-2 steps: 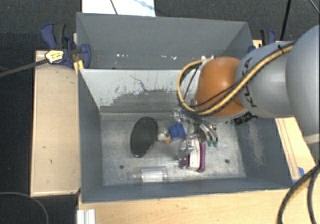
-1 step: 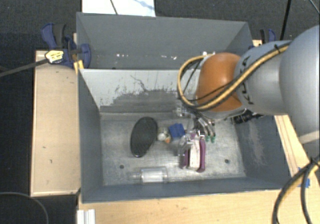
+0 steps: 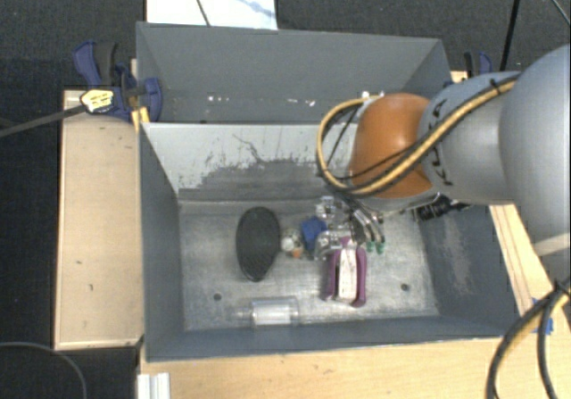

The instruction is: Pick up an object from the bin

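Honestly, I can't tell whether my gripper (image 3: pixel 350 232) is open or closed. It hangs over the purple-and-white pack (image 3: pixel 344 276) mid-floor of the bin (image 3: pixel 161 210), toward the front wall. It looks light, stiff and glossy, so I'd pinch its long edges.

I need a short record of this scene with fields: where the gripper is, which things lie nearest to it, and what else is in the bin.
gripper: low inside the bin, right of centre, over the upper end of the purple and white object
nearest things: purple and white object; small blue thing just to its left
other things: black oval object, left of centre; clear tube, by the near wall
holding: cannot tell
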You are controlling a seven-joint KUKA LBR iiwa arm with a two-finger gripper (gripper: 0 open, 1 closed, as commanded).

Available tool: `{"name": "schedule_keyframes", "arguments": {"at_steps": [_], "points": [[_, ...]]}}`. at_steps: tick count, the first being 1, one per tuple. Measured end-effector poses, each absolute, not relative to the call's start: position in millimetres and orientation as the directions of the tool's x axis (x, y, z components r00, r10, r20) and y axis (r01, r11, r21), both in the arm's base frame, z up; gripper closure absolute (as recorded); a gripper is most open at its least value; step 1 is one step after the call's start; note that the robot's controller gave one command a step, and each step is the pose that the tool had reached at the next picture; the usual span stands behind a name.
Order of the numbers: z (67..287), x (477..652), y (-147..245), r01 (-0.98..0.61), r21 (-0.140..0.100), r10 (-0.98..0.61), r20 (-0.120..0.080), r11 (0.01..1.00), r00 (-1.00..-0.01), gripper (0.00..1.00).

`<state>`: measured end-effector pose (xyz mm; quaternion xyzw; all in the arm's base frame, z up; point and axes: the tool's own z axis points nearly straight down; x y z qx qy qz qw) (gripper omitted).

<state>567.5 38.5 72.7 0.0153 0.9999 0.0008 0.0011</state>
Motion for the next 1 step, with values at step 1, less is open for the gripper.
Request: {"name": "schedule_keyframes", "arguments": {"at_steps": [1], "points": [[244.4,560.7,73.1,0.022,0.003,0.022,-0.011,1.000,-1.000,1.00]]}}
